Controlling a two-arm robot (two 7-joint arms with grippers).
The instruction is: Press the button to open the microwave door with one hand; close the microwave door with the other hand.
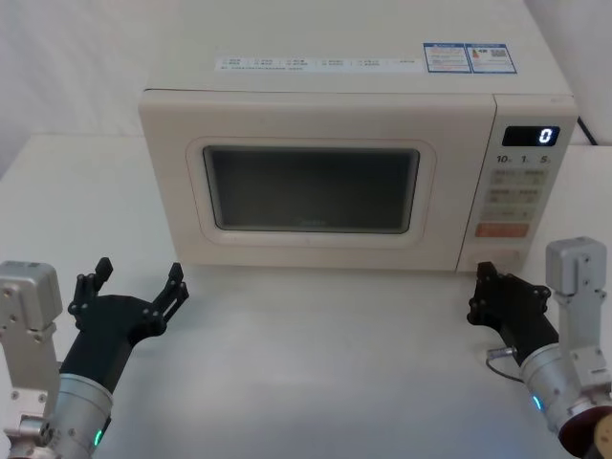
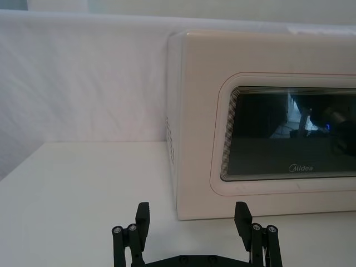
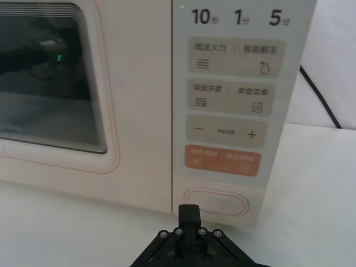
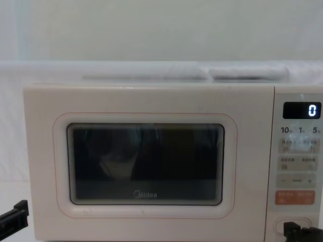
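Your right tool (image 3: 189, 214), fingers pressed together, sits just before the button (image 3: 216, 201) (door (image 1: 311, 188) shut), while your left tool (image 1: 137, 279) waits spread wide on the left.

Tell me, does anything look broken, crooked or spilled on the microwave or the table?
Nothing stands out. The microwave door is shut and sits straight, the display reads 0, and the table has no spills. The left end effector is open; the right end effector is shut near the button.
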